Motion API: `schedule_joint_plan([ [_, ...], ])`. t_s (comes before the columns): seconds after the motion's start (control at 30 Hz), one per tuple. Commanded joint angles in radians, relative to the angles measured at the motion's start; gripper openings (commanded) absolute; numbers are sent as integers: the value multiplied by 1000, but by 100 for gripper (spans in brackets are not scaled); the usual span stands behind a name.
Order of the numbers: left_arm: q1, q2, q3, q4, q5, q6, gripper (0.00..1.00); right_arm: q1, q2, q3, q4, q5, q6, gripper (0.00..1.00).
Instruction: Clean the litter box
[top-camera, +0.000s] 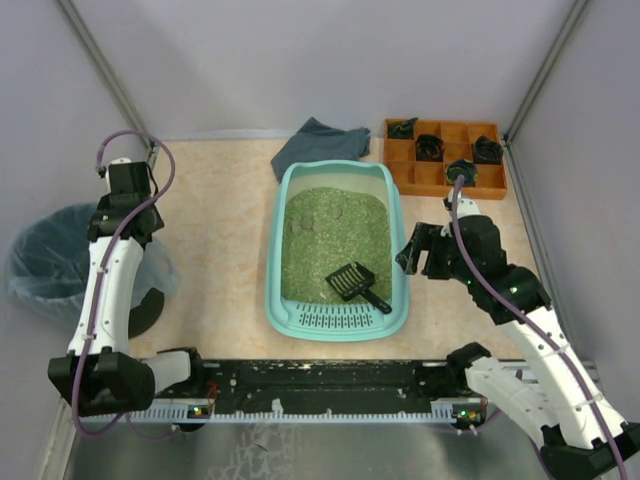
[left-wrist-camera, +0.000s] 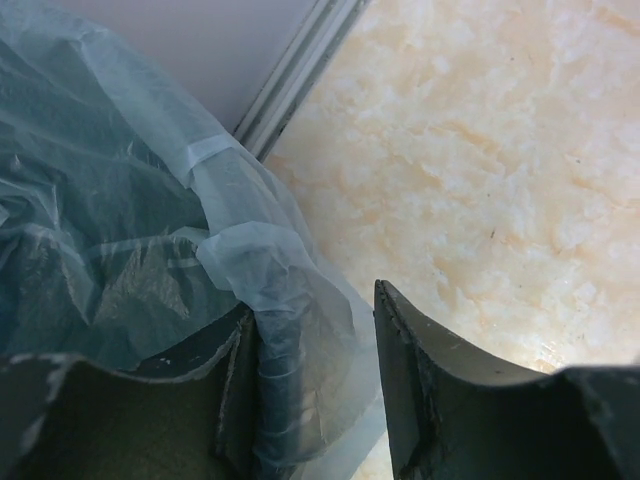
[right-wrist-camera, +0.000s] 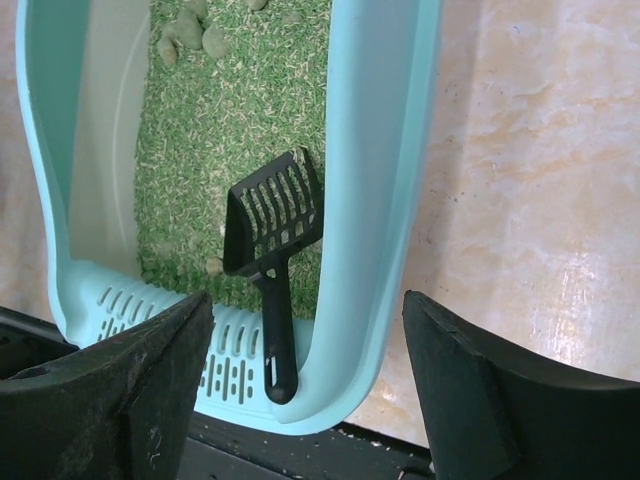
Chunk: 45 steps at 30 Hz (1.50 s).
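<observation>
The turquoise litter box (top-camera: 273, 262) lies in the middle of the table, its slotted grille at the near end. It holds green litter (top-camera: 325, 240) with pale clumps (top-camera: 308, 222) toward the far end. A black scoop (top-camera: 357, 283) lies in the near right corner, handle on the grille. My right gripper (top-camera: 414, 250) is open and empty, just outside the box's right wall. In the right wrist view its jaws (right-wrist-camera: 308, 300) frame the box wall (right-wrist-camera: 385, 150) and the scoop (right-wrist-camera: 272, 230). My left gripper (top-camera: 118, 222) is at the bin; its jaws (left-wrist-camera: 310, 390) grip the bag-covered rim.
A round bin (top-camera: 50, 260) lined with a bluish bag (left-wrist-camera: 100, 230) stands at the left. An orange compartment tray (top-camera: 400, 165) with dark items is at the back right. A grey cloth (top-camera: 318, 143) lies behind the box. A black rail (top-camera: 320, 380) runs along the near edge.
</observation>
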Motion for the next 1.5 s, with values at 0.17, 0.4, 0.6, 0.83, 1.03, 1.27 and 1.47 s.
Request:
schedule_joint_plan([
  [0.17, 6, -36, -74, 57, 258, 49, 12, 4, -38, 30, 16, 0, 2, 76],
  [0.4, -24, -37, -33, 80, 506, 121, 0, 4, -59, 12, 2, 23, 0, 76],
  [0.6, -115, -22, 9, 131, 584, 122, 0, 4, -79, -15, 0, 30, 1, 76],
  [0.83, -237, 37, 73, 170, 570, 106, 0, 4, -85, -2, -23, 47, -5, 76],
  [1.03, -331, 130, 151, 211, 617, 122, 0, 4, -95, 6, -50, 64, -14, 76],
  [1.27, -452, 240, 228, 255, 618, 157, 0, 4, -94, 1, -50, 54, -13, 76],
  [1.47, -466, 285, 240, 276, 581, 196, 13, 4, -92, 9, -69, 58, -20, 76],
])
